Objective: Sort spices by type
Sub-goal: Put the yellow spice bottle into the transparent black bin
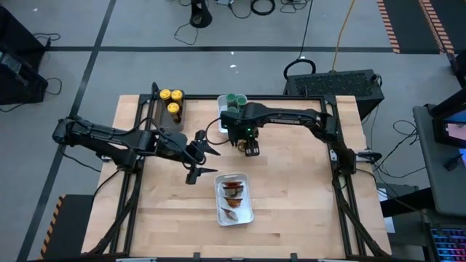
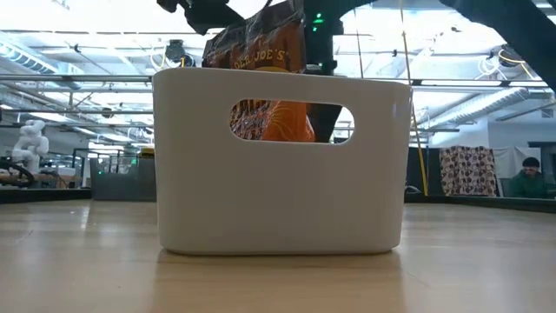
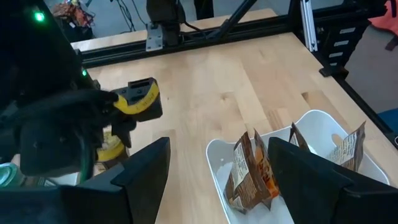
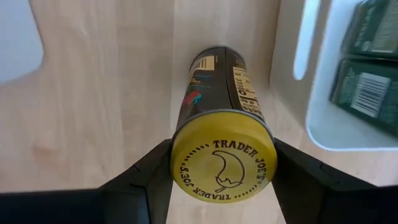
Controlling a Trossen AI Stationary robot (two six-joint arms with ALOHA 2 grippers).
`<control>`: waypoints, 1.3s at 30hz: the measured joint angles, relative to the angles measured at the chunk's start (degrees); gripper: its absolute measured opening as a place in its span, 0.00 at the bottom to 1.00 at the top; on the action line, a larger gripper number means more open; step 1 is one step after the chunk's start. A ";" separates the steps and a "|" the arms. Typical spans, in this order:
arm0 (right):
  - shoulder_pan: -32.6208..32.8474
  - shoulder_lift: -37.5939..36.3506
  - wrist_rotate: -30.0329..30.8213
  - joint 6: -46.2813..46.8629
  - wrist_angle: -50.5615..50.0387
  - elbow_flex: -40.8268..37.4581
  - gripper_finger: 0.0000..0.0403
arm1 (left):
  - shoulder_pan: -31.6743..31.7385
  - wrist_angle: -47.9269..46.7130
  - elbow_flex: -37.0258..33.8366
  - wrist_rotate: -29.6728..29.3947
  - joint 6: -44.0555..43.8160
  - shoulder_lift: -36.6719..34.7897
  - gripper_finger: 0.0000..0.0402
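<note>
Nearly done: right gripper (image 4: 221, 180) clamps the last loose yellow-lidded jar (image 4: 222, 160) between its fingers; left gripper (image 3: 214, 168) gapes empty.

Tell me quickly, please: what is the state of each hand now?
Left hand: open, holding nothing, near the packet bin.
Right hand: closed on a yellow-lidded jar.

right gripper (image 4: 222, 171): two dark fingers, one on each side of a yellow lid, squeezing it | jar (image 4: 219, 109): dark, yellow lid with a moon picture, held over the wooden table (image 4: 99, 93) | white bin (image 4: 348, 124): just beside the jar, green-labelled jars (image 4: 367, 68) lying inside
</note>
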 joint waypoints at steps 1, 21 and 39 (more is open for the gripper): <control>0.00 0.46 0.05 -0.30 -0.15 0.04 0.51 | 0.00 0.02 0.00 -0.01 0.00 0.00 0.68; 0.13 1.27 -0.23 -1.54 -0.06 -0.02 0.67 | 0.04 0.01 0.00 -0.01 0.02 0.00 0.68; -5.03 -17.89 -0.23 5.26 0.09 -3.19 0.67 | 2.38 1.14 0.02 -6.21 -1.57 1.75 0.68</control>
